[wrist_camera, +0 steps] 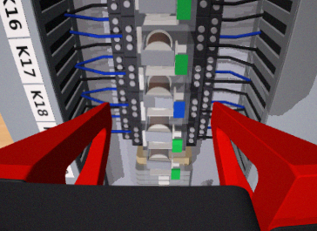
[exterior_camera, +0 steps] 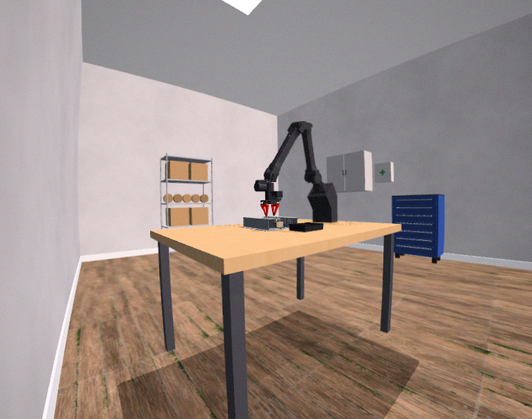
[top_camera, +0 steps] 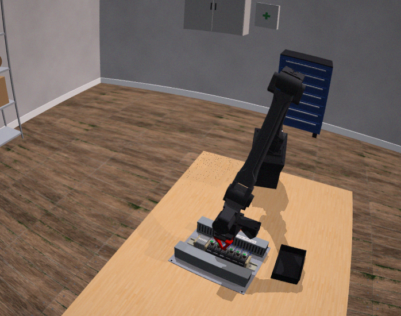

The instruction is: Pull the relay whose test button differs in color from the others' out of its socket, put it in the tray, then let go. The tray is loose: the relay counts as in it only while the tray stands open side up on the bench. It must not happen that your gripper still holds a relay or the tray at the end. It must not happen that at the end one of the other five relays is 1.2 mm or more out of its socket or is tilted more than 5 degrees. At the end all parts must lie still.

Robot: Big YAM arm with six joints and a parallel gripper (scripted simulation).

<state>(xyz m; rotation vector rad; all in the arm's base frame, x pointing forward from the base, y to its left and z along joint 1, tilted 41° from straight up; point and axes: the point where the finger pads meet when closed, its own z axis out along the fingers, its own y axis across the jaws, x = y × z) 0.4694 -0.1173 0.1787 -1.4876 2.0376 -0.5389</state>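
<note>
A row of relays sits in sockets on a grey panel (top_camera: 211,265) (exterior_camera: 257,221) between two wire ducts. In the wrist view several relays carry green test buttons (wrist_camera: 184,8) (wrist_camera: 180,64) (wrist_camera: 177,146). One relay has a blue test button (wrist_camera: 179,110). My gripper (wrist_camera: 161,112) (top_camera: 224,243) (exterior_camera: 269,209) has red fingers and is open and empty. It hangs just above the row, with a finger on each side of the blue-button relay, apart from it. In the top view the fingers hide that relay. The black tray (top_camera: 286,276) (exterior_camera: 306,226) stands open side up, empty, right of the panel.
The panel and tray lie on a wooden bench (top_camera: 159,288) (exterior_camera: 257,247), near its middle. Ducts, one with white labels K16 to K18 (wrist_camera: 23,65), flank the relay row. The arm's base (top_camera: 270,169) stands behind the panel.
</note>
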